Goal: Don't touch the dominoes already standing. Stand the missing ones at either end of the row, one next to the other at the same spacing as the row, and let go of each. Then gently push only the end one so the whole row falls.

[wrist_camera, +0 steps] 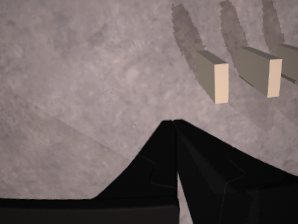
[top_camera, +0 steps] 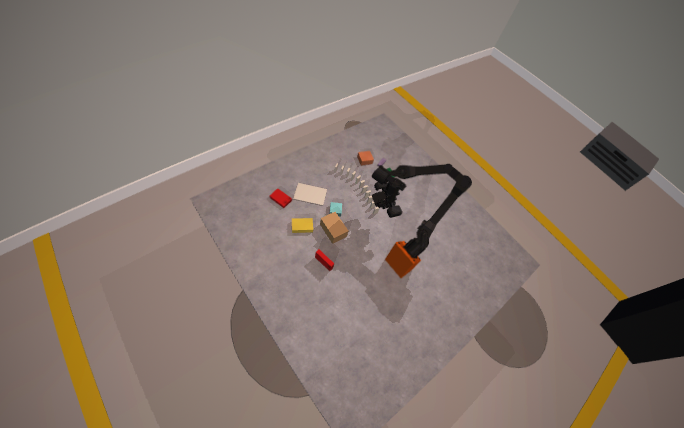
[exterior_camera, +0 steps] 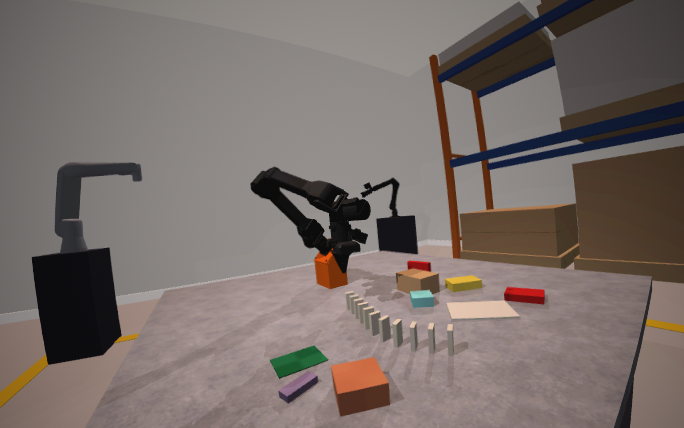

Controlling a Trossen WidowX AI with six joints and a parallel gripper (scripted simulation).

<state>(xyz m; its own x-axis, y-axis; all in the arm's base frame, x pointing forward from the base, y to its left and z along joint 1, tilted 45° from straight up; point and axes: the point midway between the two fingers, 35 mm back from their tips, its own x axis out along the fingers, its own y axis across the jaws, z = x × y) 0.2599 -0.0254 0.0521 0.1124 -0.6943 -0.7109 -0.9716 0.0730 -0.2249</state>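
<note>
A curved row of cream dominoes [top_camera: 355, 182] [exterior_camera: 383, 323] stands upright on the grey table [top_camera: 353, 343] [exterior_camera: 201, 323]. In the wrist view the end domino [wrist_camera: 214, 76] and the one after it [wrist_camera: 262, 72] stand just beyond my fingertips. My gripper [top_camera: 383, 201] [exterior_camera: 344, 267] [wrist_camera: 172, 129] is shut and empty, with the fingers pressed together. It points down a little above the table, close behind the end of the row nearest the arm's orange base [top_camera: 402, 258] [exterior_camera: 328, 271], and does not touch the end domino.
An orange block [top_camera: 365, 157] [exterior_camera: 359, 386], a purple bar [exterior_camera: 297, 387] and a green sheet [exterior_camera: 298, 360] lie by the row's other end. A tan box [top_camera: 334, 227] [exterior_camera: 417, 280], teal block [top_camera: 335, 207] [exterior_camera: 421, 298], yellow block [top_camera: 302, 224], two red blocks [top_camera: 280, 197] [top_camera: 324, 259] and cream sheet [top_camera: 310, 193] lie beside the row.
</note>
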